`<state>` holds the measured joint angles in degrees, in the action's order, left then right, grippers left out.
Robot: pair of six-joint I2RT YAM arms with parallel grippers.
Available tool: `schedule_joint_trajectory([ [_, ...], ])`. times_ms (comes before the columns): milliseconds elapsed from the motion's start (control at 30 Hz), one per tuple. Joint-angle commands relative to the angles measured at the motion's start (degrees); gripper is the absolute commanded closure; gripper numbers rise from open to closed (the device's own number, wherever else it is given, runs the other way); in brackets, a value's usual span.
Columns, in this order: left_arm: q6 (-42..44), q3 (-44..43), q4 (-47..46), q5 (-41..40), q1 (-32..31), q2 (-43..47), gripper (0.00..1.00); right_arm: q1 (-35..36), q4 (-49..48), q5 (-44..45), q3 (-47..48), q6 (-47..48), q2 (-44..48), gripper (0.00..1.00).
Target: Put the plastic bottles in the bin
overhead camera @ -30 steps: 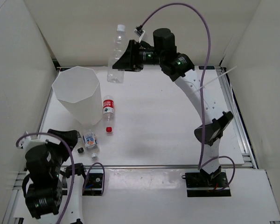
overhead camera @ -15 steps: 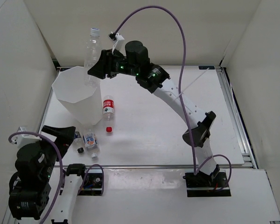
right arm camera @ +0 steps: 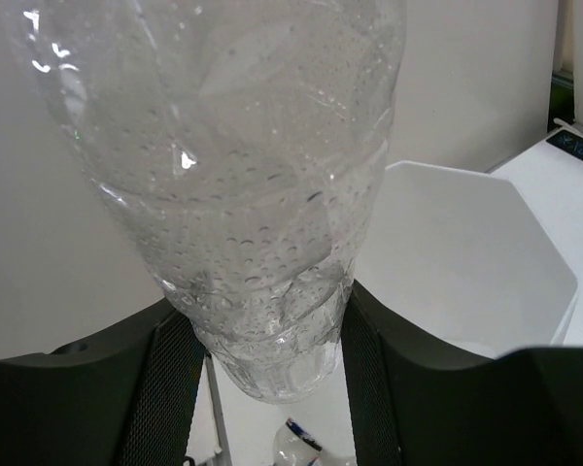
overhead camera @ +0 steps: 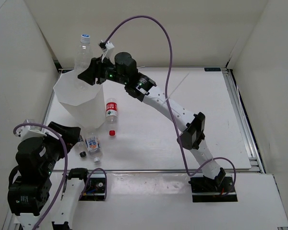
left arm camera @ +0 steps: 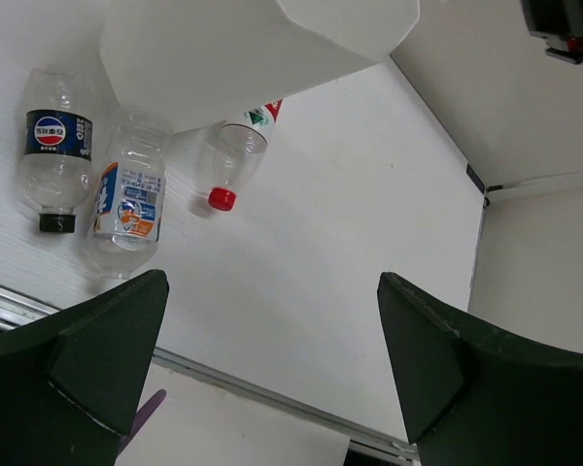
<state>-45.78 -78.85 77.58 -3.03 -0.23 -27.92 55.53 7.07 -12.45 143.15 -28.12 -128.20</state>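
Note:
My right gripper (overhead camera: 90, 75) is shut on the base of the plain clear bottle (overhead camera: 82, 55), holding it upright, cap up, over the open mouth of the white faceted bin (overhead camera: 79, 103). In the right wrist view the bottle (right arm camera: 243, 175) fills the frame between the fingers (right arm camera: 165, 388), with the bin's open mouth (right arm camera: 534, 228) to its right. The red-labelled bottle (overhead camera: 111, 112) lies on the table beside the bin. Two short bottles (overhead camera: 92, 145) lie near the bin's front. My left gripper (left arm camera: 272, 291) is open and empty, raised above the table's near left.
In the left wrist view the dark-labelled short bottle (left arm camera: 51, 146), the blue-white one (left arm camera: 126, 199) and the red-capped bottle (left arm camera: 238, 160) lie side by side under the bin's wall (left arm camera: 233, 49). White walls enclose the table; a metal rail (overhead camera: 158, 170) runs along its front.
My right arm has swung left with the plain bottle, from the back middle of the table to above the bin's open mouth. My left arm has shifted slightly.

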Motion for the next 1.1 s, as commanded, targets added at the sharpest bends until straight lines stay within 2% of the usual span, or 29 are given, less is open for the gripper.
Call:
schedule_joint_trajectory([
  [0,2.8,-0.8,4.2,1.4,-0.3,-1.7,0.00,0.4,-5.6,0.8,1.9,0.1,-1.2,0.79],
  [167,3.9,-0.8,4.2,2.5,-0.3,-2.2,0.00,0.4,-6.7,0.1,1.9,-0.4,-2.3,0.70],
  [233,3.3,-0.3,4.2,2.0,-0.3,-1.7,0.00,0.9,-6.1,0.8,1.9,-0.4,-2.3,0.55],
  [267,2.5,-0.3,4.2,2.0,-0.3,-1.2,0.00,0.9,-5.4,0.8,1.9,0.2,-2.3,0.43],
  [300,2.0,0.4,4.2,2.0,-0.3,-1.2,0.00,0.9,-4.7,1.7,1.9,0.2,-0.7,0.16],
  [333,1.5,0.9,4.2,1.4,-0.3,-0.6,0.00,0.9,-3.0,3.7,1.1,0.2,0.2,0.05],
  [367,0.5,0.9,4.2,1.4,-0.3,-0.6,0.00,0.9,-2.2,5.0,0.2,0.2,1.3,0.00],
  [433,-0.5,2.1,4.2,-0.1,-0.3,0.1,0.00,0.9,-0.4,6.9,-3.0,0.2,5.3,0.00],
  [533,-1.9,2.7,4.2,-1.5,-0.3,0.8,0.00,0.4,3.5,12.0,-3.1,1.2,10.2,0.00],
  [667,-4.0,5.5,3.0,-4.3,-0.3,3.5,0.00,-3.0,7.0,14.8,-11.8,0.1,19.8,0.00],
  [867,-7.0,11.1,0.2,-4.3,-0.3,7.7,0.00,-5.7,18.1,17.9,-14.1,3.1,25.2,0.00],
  [967,-8.0,13.2,0.2,-4.3,-0.3,9.0,0.00,-7.6,18.2,17.6,-25.7,1.1,29.8,0.00],
  [1067,-9.1,14.0,-0.3,-3.7,-0.3,9.5,0.00,-11.5,19.8,9.9,-35.6,-4.7,30.5,0.00],
])
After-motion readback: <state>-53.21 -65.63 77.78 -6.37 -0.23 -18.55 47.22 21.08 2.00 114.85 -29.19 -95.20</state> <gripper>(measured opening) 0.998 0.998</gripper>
